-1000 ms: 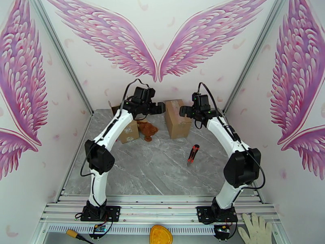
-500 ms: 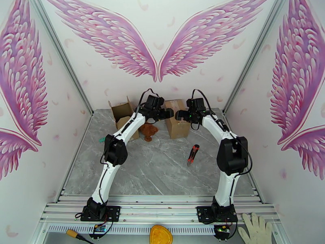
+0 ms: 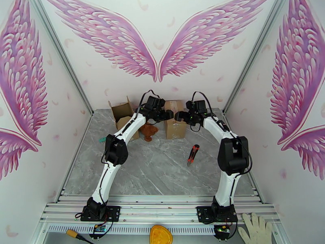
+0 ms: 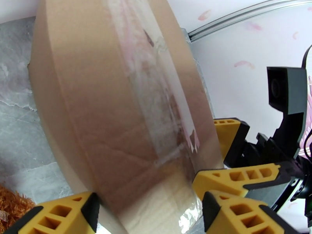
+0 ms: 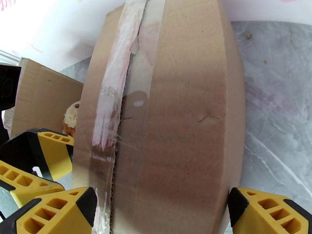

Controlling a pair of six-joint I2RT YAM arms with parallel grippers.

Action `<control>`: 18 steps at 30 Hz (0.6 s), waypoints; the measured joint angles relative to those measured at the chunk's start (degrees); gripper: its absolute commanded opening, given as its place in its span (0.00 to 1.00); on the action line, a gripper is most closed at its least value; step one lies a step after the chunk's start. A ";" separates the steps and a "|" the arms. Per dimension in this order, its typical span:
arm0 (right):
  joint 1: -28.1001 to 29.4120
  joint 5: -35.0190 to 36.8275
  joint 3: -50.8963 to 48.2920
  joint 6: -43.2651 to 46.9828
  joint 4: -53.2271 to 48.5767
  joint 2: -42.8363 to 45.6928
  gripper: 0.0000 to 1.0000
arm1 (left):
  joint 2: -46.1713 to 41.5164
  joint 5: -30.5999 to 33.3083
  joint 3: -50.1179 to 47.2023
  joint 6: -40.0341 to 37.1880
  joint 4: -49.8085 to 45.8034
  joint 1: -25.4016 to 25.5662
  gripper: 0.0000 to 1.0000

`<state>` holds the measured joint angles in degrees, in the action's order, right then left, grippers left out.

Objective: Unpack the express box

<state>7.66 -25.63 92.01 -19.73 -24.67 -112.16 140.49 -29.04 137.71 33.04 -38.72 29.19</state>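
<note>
The express box (image 3: 175, 126) is a brown carton sealed with clear tape, standing at the back of the table. My left gripper (image 3: 170, 115) reaches it from the left and my right gripper (image 3: 181, 117) from the right, both at its top. In the left wrist view the box (image 4: 117, 106) sits between my left gripper's (image 4: 150, 207) yellow fingers (image 4: 58, 215), which lie close to its sides. My right gripper (image 5: 162, 209) straddles the box (image 5: 175, 114) the same way, jaws wide. Neither pair is visibly clamped.
An opened carton (image 3: 123, 115) stands at the back left, with a brown plush toy (image 3: 148, 131) on the table beside it. A red and black utility knife (image 3: 193, 153) lies right of centre. White gloves (image 3: 256, 228) rest beyond the near rail.
Both arms have moved inward. My left gripper moved a little right, from beside the taped box to over it, the right gripper moved in too, and both pairs of jaws have narrowed a little.
</note>
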 measured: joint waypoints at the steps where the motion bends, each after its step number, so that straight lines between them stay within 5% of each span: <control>1: 0.00 -0.37 -1.01 -0.07 0.42 0.55 0.92 | -0.52 -0.09 -1.31 -0.22 0.09 0.00 0.72; 18: 2.23 -3.10 -19.91 -2.29 2.19 15.76 0.91 | -21.66 -1.46 -33.51 -6.12 1.62 3.61 0.69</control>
<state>9.89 -28.73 72.10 -22.02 -22.48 -96.40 118.83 -30.50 104.20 26.92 -37.10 32.80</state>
